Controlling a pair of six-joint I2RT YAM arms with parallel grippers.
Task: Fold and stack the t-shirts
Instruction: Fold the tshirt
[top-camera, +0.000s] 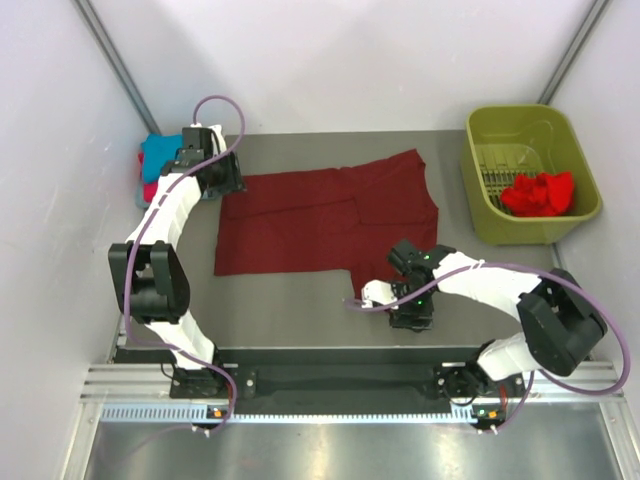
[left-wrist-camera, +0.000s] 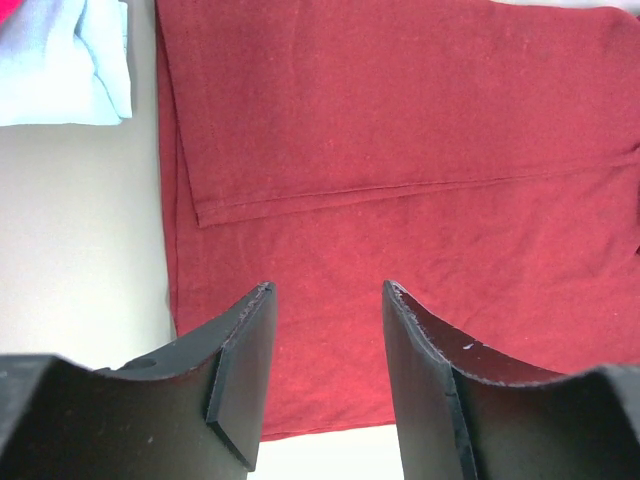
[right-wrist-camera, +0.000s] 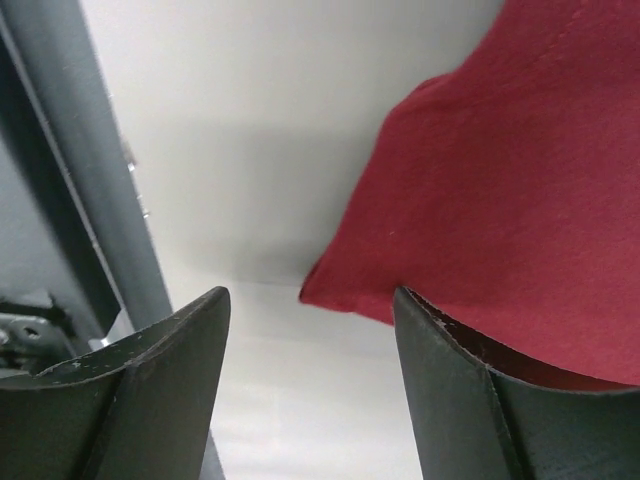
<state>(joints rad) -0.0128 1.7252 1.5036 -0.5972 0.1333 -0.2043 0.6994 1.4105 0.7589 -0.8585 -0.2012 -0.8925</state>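
Note:
A dark maroon t-shirt (top-camera: 330, 215) lies spread flat on the table, partly folded, with a folded hem line showing in the left wrist view (left-wrist-camera: 400, 150). My left gripper (top-camera: 228, 182) is open and empty, raised over the shirt's far left corner (left-wrist-camera: 325, 290). My right gripper (top-camera: 416, 317) is open and empty at the shirt's near right corner, which shows in the right wrist view (right-wrist-camera: 500, 200); its fingertips (right-wrist-camera: 310, 295) straddle the cloth's edge. A bright red shirt (top-camera: 540, 192) lies crumpled in the basket. Teal and pink-red shirts (top-camera: 153, 165) are piled at the far left; pale grey-blue cloth (left-wrist-camera: 60, 60) shows there.
The olive-green plastic basket (top-camera: 525, 170) stands at the far right. White enclosure walls close in the table (top-camera: 300, 300) on three sides. A dark rail (right-wrist-camera: 70, 180) runs along the left of the right wrist view. Purple cables loop off both arms.

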